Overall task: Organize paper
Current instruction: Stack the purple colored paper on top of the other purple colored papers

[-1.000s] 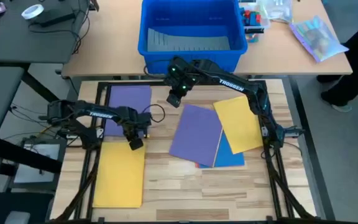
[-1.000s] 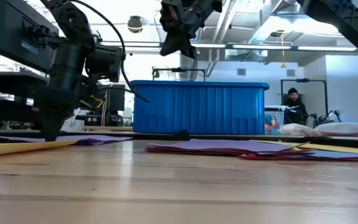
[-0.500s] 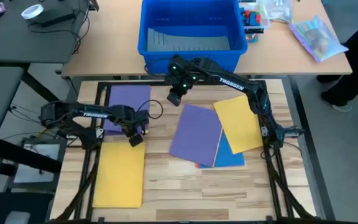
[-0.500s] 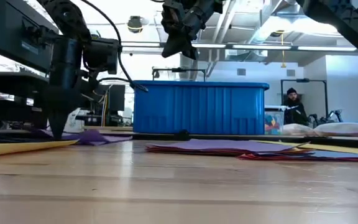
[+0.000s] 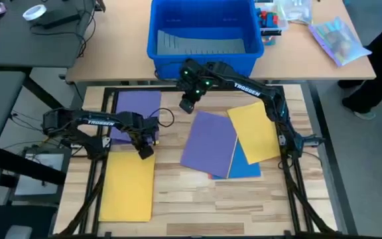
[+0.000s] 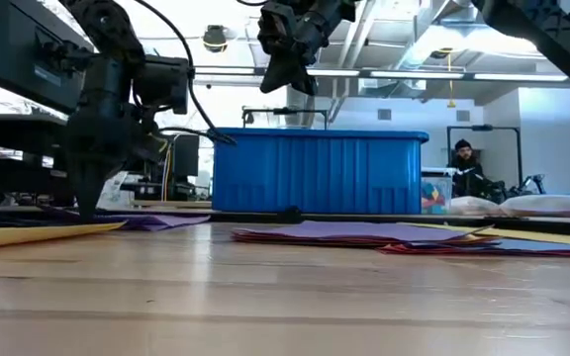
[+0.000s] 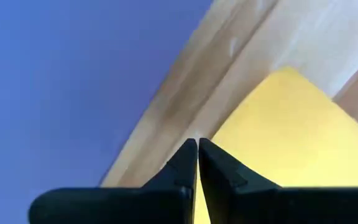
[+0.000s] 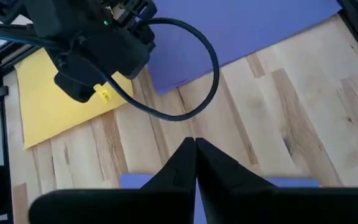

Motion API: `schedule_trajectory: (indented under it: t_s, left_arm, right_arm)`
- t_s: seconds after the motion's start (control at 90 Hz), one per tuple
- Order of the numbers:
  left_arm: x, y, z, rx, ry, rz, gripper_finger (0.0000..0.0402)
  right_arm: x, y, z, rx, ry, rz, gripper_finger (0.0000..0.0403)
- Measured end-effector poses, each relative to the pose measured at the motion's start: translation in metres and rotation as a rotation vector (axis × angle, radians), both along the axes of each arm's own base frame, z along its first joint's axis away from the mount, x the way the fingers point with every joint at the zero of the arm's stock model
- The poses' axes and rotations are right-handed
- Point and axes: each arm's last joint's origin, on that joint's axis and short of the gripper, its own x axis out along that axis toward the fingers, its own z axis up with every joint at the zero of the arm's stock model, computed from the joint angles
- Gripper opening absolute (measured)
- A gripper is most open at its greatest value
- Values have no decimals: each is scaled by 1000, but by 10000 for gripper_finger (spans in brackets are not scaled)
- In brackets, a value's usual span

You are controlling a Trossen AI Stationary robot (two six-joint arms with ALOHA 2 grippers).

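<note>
Left jaws [image 7: 197, 144]: closed, tips together with nothing between them, pointing down at the strip of bare bench [image 5: 178, 199] between two sheets. In the high view the left jaws [image 5: 144, 152] sit at about 9 o'clock on the bench, at the near right corner of the far purple sheet [image 5: 138, 109] and the far right corner of the near yellow sheet [image 5: 128, 187]. In the low view the tips appear to touch or nearly touch the surface; contact cannot be confirmed.

Right jaws [image 8: 195, 144]: also closed and empty, held high above the bench. In the high view the right jaws [image 5: 187, 105] hang at about 12 o'clock, just past the far edge of the central pile.

Central pile, from centre toward 3 o'clock: a purple sheet [image 5: 209, 143] on top, overlapping a tilted yellow sheet [image 5: 254, 131], with a blue sheet [image 5: 247, 167] beneath and a sliver of red sheet [image 5: 212, 175] at the near edge.

Step in hand (judged): the left arm is nudging or squaring the sorted sheets at 9 o'clock, while the right arm waits above the unsorted pile.

Next move (judged): the right jaws must open, descend to an exposed edge of the top purple sheet, and pinch only that sheet without dragging those beneath.
</note>
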Motion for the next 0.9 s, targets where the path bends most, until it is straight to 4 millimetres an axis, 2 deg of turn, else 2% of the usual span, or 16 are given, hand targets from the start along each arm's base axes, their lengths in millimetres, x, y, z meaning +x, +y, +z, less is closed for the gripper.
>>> schedule_trajectory:
  t_s: [0.111, 0.267, 0.367, 0.5, 0.644, 0.9]
  left_arm:
    - [4, 2, 10, 38, -30, 8, 0]
    - [1, 8, 35, 233, -8, 35, 0]
    - [-6, 15, 46, 309, -35, 136, 0]
    - [-29, 27, 24, 291, 80, 311, 0]
    - [-42, 27, 4, 254, 139, 384, 0]
    - [-37, 22, 1, 173, 70, 385, 0]
  right_arm:
    - [0, 0, 0, -3, 0, 4, 0]
    - [-1, 0, -1, -1, 8, 5, 0]
    - [-1, 0, -1, 3, 17, 6, 0]
    - [-2, 1, -1, 5, 22, 7, 0]
    - [-2, 1, -1, 5, 25, 9, 0]
    - [-2, 1, -2, 4, 24, 10, 0]
